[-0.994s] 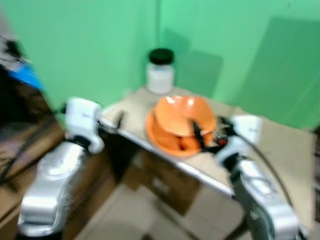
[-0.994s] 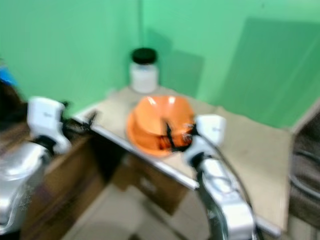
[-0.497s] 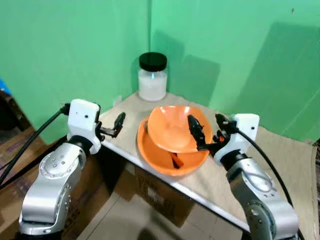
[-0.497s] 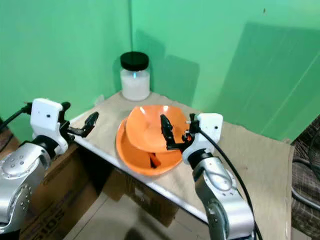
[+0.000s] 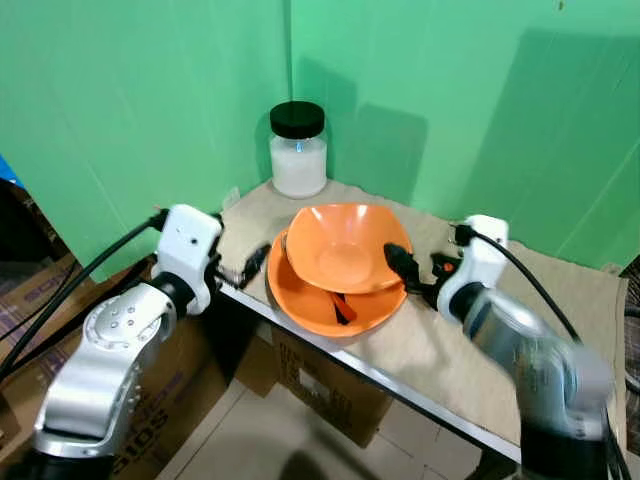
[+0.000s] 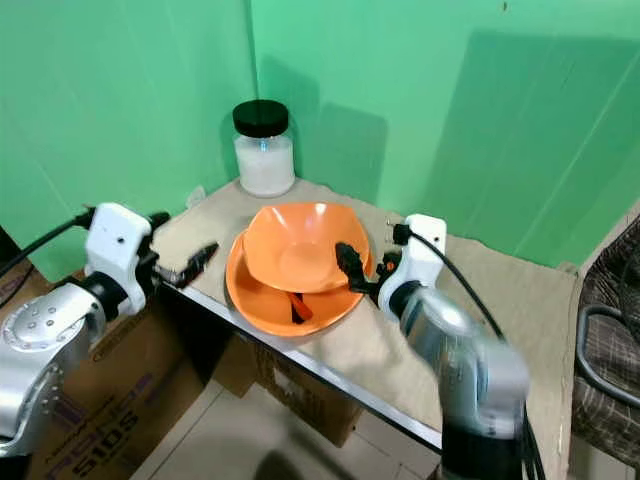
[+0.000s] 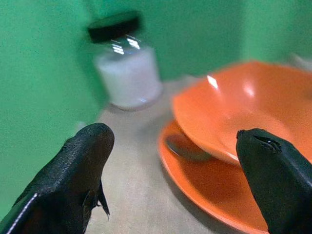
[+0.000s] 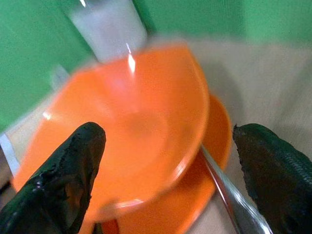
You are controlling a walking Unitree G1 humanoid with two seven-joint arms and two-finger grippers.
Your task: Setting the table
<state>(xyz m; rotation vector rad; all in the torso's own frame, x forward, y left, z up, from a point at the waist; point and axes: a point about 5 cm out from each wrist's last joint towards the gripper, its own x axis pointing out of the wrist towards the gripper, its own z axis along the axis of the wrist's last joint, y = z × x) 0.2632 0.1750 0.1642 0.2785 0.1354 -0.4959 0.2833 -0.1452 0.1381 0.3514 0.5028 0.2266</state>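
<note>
flanking the orange bowl [image 5: 345,246], left end effector [image 5: 257,262] and right end effector [image 5: 398,262] gape wide. bowl sits tilted on an orange plate [image 5: 310,305]. jar [image 5: 298,150] stands behind.

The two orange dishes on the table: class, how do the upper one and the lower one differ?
The upper bowl is deeper and sits tilted; the lower dish is wider, shallower and lies flat on the table. The upper bowl rests on the lower dish, which also holds a utensil beneath it. Both are plain glossy orange.

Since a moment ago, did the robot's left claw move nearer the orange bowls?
Yes. The left gripper has come right up beside the lower bowl; half a second ago a clear gap of table separated them.
</note>
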